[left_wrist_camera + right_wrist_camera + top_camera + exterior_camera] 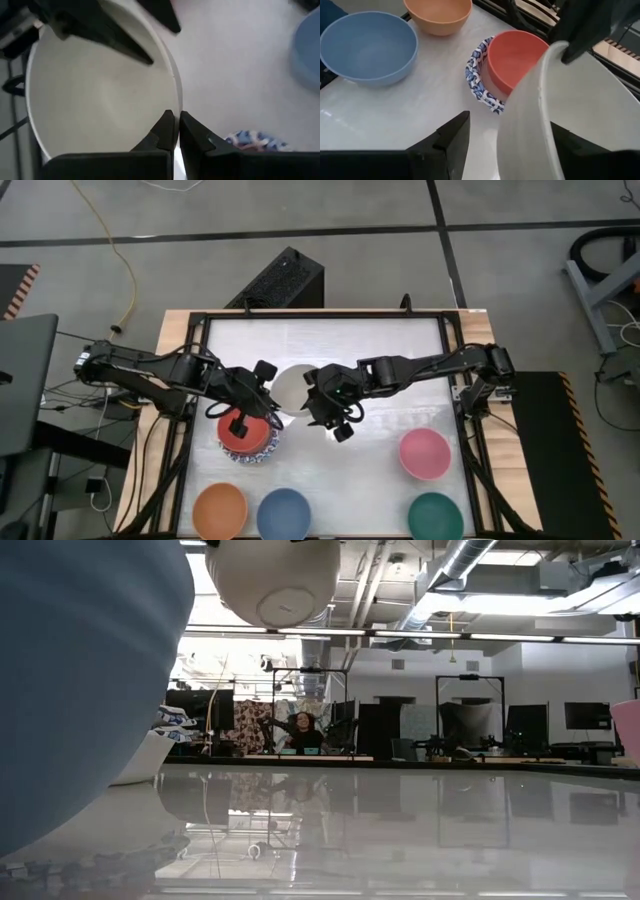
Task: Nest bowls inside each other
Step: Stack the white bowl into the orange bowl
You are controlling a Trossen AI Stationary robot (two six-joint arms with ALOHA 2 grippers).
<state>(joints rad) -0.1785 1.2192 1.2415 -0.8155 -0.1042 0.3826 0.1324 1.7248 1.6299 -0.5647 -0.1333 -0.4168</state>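
A: How is the light over the table (330,340)?
B: Bright and even from above; its white top looks washed out, and shadows under the arms are soft and short.
A: And low down?
B: Ceiling strip lights glare and mirror in the glossy surface. The blue bowl (80,680) close to the lens is a blur.
A: The wrist views?
B: Soft; the beige bowl (100,100) is smeared, with nearly no shading.
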